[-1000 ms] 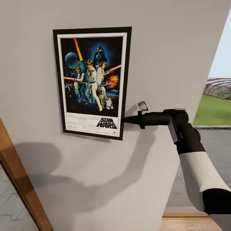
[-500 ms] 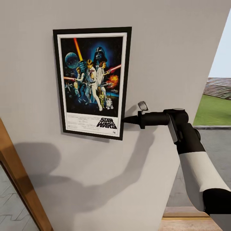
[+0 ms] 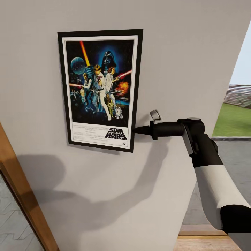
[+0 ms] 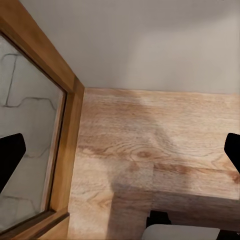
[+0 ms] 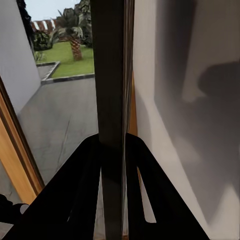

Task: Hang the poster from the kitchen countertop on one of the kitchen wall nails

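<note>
The poster (image 3: 100, 90) is upright in the air in front of the pale wall (image 3: 181, 52) with the right gripper (image 3: 136, 130) clamped on its lower right edge, so hanging isn't done yet and bringing it onto the wall seems next

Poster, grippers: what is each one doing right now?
Poster: upright in the air, off the wall, right gripper pinching its lower right edge.
Right gripper: shut on the poster's edge.
Left gripper: open, holding nothing, over the wooden floor.
</note>
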Robot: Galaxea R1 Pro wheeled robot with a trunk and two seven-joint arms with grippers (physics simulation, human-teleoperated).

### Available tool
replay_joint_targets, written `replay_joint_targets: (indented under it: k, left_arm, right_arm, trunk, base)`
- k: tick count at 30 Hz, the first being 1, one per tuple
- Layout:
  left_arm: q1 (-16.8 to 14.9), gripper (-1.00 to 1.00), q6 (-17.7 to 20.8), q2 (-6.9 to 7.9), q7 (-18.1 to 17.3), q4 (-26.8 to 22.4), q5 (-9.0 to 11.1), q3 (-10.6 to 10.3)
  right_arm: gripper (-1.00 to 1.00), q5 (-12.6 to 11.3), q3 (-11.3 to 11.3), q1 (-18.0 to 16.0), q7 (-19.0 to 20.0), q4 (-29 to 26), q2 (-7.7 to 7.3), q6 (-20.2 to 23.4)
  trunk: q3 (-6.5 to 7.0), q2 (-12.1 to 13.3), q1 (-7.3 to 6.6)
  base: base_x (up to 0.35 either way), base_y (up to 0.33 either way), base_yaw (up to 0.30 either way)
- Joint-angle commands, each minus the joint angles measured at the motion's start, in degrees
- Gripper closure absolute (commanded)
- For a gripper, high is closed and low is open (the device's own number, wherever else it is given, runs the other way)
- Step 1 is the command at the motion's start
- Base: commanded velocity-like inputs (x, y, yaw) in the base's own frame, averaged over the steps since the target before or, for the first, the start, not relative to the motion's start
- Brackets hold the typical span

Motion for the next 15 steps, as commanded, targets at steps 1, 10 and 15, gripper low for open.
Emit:
replay_joint_targets:
  k: [1,10,15]
  left_arm:
    - [0.04,-1.00,0.37,-0.01,-0.03,-0.17,0.00,0.04]
    - [0.04,-1.00,0.30,-0.01,-0.03,-0.19,0.00,0.04]
    - [0.04,-1.00,0.33,-0.01,-0.03,-0.17,0.00,0.04]
  right_arm:
    - [1.00,-0.30,0.10,-0.02,0.16,0.02,-0.05,0.83]
    - [1.00,-0.30,0.10,-0.02,0.16,0.02,-0.05,0.83]
    - [1.00,-0.30,0.10,-0.02,0.16,0.02,-0.05,0.83]
  trunk:
    - [-0.01,-0.04,0.02]
    - [-0.01,-0.04,0.02]
    - [-0.01,-0.04,0.02]
  base:
    - [0.000,0.065,0.000]
    - [0.000,0.019,0.000]
    - [0.000,0.003,0.000]
